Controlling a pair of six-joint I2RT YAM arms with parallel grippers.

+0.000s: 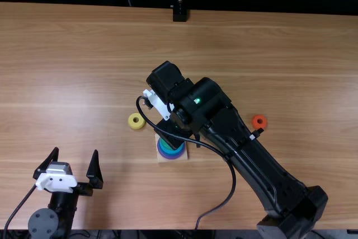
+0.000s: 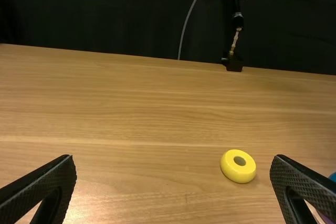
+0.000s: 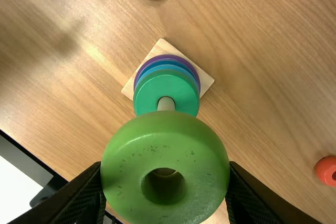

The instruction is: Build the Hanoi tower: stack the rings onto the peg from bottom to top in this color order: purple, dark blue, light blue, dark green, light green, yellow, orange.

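No legible text, labels, numbers, signs

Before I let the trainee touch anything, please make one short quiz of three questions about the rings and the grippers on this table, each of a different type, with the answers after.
1. Which ring does the right gripper hold?
A) the purple ring
B) the light green ring
C) the light blue ring

2. True or false: the yellow ring and the orange ring both lie on the table, off the peg.

3. Fill in the colour: the uppermost ring on the peg is ____.

Key: 1 B; 2 true; 3 dark green.
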